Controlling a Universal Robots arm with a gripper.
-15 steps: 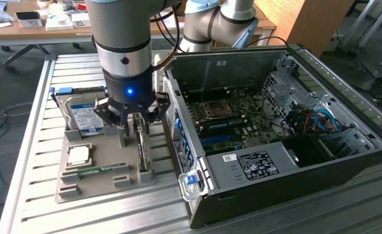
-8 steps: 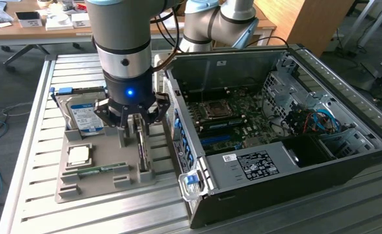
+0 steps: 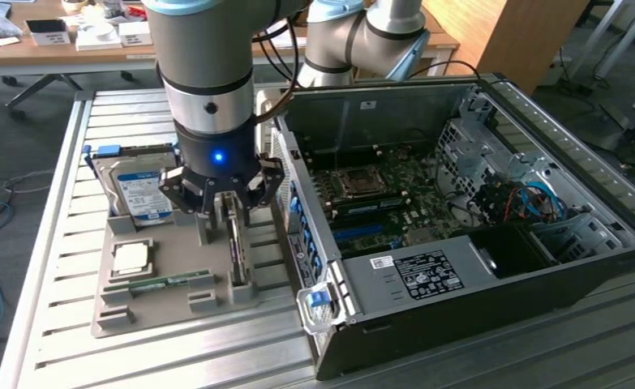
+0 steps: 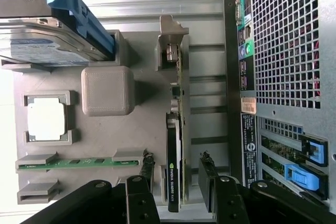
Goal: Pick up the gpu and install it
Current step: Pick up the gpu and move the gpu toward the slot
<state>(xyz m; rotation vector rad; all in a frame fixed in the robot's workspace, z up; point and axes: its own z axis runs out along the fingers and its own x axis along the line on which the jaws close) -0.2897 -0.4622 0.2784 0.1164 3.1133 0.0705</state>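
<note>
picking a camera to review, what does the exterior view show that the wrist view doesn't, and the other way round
Exterior view adds: the case with its open interior, motherboard and cables, plus the arm itself. Wrist view adds: the rear ports and perforated grille face on. Shared: the gpu standing on edge in the gray holder, the hard drive, processor and RAM stick, and the open end effector straddling the gpu.
</note>
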